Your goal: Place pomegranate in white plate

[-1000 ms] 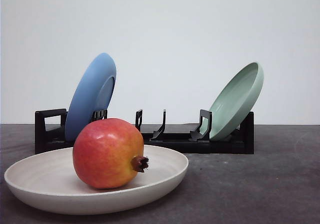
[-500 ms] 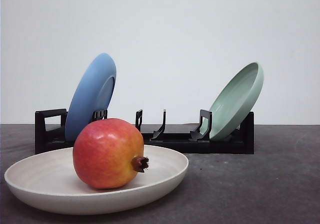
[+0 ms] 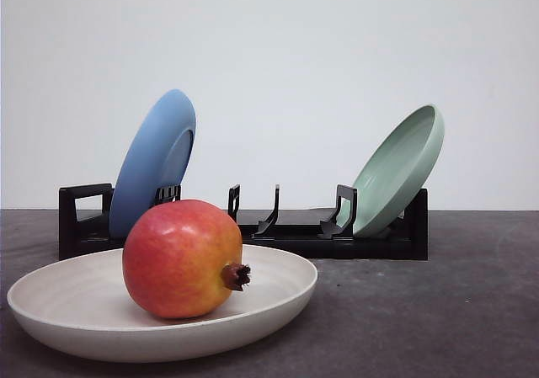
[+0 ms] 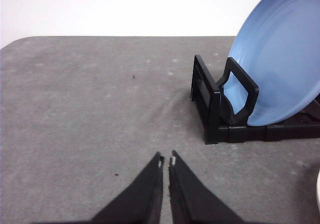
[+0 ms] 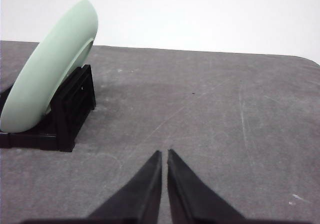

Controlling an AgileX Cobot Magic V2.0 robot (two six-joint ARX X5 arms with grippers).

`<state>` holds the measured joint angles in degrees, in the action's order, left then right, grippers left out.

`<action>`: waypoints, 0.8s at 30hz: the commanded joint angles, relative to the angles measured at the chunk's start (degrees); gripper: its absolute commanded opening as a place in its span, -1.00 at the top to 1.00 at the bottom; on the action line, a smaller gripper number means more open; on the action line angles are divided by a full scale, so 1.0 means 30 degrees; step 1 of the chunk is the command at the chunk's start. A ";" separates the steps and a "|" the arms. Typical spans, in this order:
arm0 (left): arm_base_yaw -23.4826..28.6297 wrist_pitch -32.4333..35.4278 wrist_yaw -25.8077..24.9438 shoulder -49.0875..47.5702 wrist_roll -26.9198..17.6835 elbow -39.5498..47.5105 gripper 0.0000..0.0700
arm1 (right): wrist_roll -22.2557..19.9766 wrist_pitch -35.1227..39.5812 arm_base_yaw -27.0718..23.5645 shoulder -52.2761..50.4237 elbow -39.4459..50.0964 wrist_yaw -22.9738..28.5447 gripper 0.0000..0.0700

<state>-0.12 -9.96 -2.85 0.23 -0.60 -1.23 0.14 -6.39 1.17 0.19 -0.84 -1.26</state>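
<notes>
From the front, the pomegranate point(image 3: 182, 258) sits in the white plate point(image 3: 63, 311) before the black rack point(image 3: 84, 218), while each wrist view shows its gripper, left gripper point(image 4: 166, 160) and right gripper point(image 5: 164, 154), clenched on nothing above the grey table point(image 5: 225, 129).

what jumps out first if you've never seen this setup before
The red and yellow pomegranate grabs the eye first, sitting inside the white plate at the front left of the grey table. Behind it, a black rack holds a blue plate leaning at its left end and a pale green plate leaning at its right end.
</notes>
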 commanded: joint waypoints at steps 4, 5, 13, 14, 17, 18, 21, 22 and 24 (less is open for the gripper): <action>0.0036 0.0313 0.0034 -0.0024 -0.0066 0.0182 1.00 | -0.0109 0.0211 0.0036 0.0007 0.0073 0.0073 0.95; 0.0036 0.0313 0.0031 -0.0029 -0.0066 0.0182 1.00 | -0.0109 0.0211 0.0036 0.0007 0.0073 0.0073 0.95; 0.0036 0.0313 0.0031 -0.0029 -0.0066 0.0182 1.00 | -0.0109 0.0209 0.0036 0.0007 0.0073 0.0073 0.95; 0.0036 0.0313 0.0036 -0.0029 -0.0066 0.0182 1.00 | -0.0109 0.0206 0.0036 0.0007 0.0073 0.0073 0.95; 0.0036 0.0313 0.0036 -0.0023 -0.0066 0.0182 1.00 | -0.0115 0.0206 0.0036 0.0007 0.0073 0.0073 0.95; 0.0036 0.0313 0.0036 -0.0027 -0.0066 0.0182 1.00 | -0.0109 0.0209 0.0036 0.0007 0.0073 0.0073 0.95; 0.0036 0.0313 0.0036 -0.0029 -0.0066 0.0182 1.00 | -0.0114 0.0209 0.0036 0.0007 0.0073 0.0073 0.95; 0.0036 0.0313 0.0036 -0.0027 -0.0066 0.0182 1.00 | -0.0112 0.0207 0.0036 0.0007 0.0073 0.0073 0.95; 0.0036 0.0313 0.0036 -0.0027 -0.0066 0.0182 1.00 | -0.0109 0.0211 0.0036 0.0007 0.0073 0.0073 0.95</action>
<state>-0.12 -9.96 -2.85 0.23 -0.60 -1.23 0.13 -6.39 1.17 0.19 -0.84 -1.26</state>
